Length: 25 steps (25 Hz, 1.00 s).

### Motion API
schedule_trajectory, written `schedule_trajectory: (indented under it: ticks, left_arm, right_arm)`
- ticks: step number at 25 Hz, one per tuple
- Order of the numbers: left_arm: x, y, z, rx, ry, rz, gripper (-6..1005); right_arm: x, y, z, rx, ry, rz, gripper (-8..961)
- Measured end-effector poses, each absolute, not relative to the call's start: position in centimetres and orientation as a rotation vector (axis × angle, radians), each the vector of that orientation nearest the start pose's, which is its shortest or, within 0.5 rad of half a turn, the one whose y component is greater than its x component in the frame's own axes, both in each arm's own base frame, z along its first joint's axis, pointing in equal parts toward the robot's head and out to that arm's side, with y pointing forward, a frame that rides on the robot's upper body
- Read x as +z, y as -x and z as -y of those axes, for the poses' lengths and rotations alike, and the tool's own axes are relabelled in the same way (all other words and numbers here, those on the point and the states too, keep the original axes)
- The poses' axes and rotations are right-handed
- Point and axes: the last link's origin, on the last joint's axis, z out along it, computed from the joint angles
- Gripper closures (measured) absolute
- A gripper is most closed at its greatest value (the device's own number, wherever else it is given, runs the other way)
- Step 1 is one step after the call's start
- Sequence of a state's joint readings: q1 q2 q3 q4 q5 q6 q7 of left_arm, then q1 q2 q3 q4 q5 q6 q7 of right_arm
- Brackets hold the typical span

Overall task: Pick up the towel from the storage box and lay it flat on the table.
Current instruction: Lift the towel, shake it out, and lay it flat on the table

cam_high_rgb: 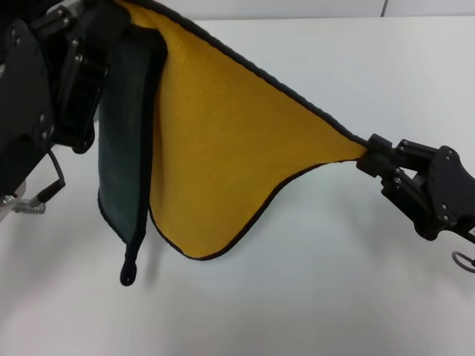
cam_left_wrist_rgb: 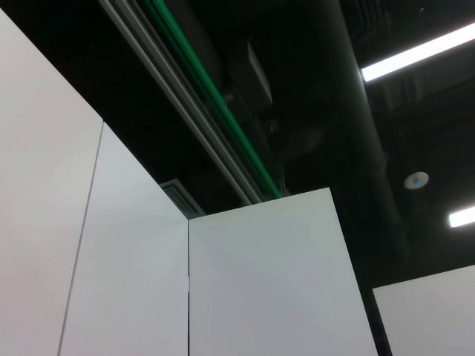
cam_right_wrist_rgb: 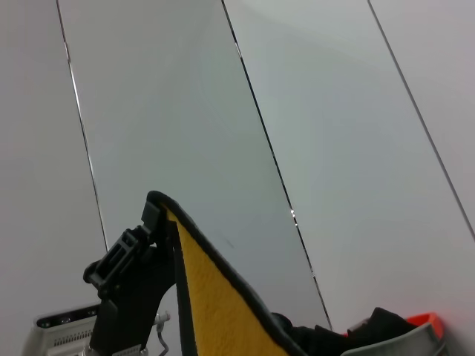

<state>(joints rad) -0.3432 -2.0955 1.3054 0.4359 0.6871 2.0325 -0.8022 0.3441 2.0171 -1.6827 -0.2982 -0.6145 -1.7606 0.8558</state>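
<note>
White wall panels (cam_left_wrist_rgb: 260, 282) stand below a dark ceiling with lit strip lights (cam_left_wrist_rgb: 415, 52).

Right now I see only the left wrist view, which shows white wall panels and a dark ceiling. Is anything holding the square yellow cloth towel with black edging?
Observer: Yes. In the head view the right gripper pinches one corner of the towel.
Operator: And my left gripper?
Observer: The right wrist view shows the left gripper clamped on the far corner of the towel.
Operator: Is the towel flat on the large white smooth table?
Observer: No. It hangs sagging between the two grippers over the table, with its dark green-grey side folded forward near the left arm.
</note>
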Motion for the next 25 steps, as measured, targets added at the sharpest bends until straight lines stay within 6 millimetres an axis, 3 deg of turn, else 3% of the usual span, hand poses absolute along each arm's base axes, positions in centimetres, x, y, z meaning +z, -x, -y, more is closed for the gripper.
schedule_trajectory:
  ticks: [4,12,18,25]
  left_arm:
    - [3.3,20.8,-25.2,-1.85,1.992,-0.071,952]
    - [2.8,21.0,-24.9,-1.852,2.028,-0.03,948]
    - [2.1,22.3,-23.6,-1.831,2.254,0.127,946]
    - [3.4,25.5,-20.7,-1.732,2.479,0.413,943]
  right_arm:
    - [-2.1,-24.4,-25.2,1.519,2.377,-0.389,716]
    - [-2.0,-23.9,-25.2,1.539,2.397,-0.355,930]
    - [0.5,-23.6,-24.4,1.658,2.51,-0.319,950]
    - [4.0,-24.9,-21.8,1.775,2.603,-0.267,949]
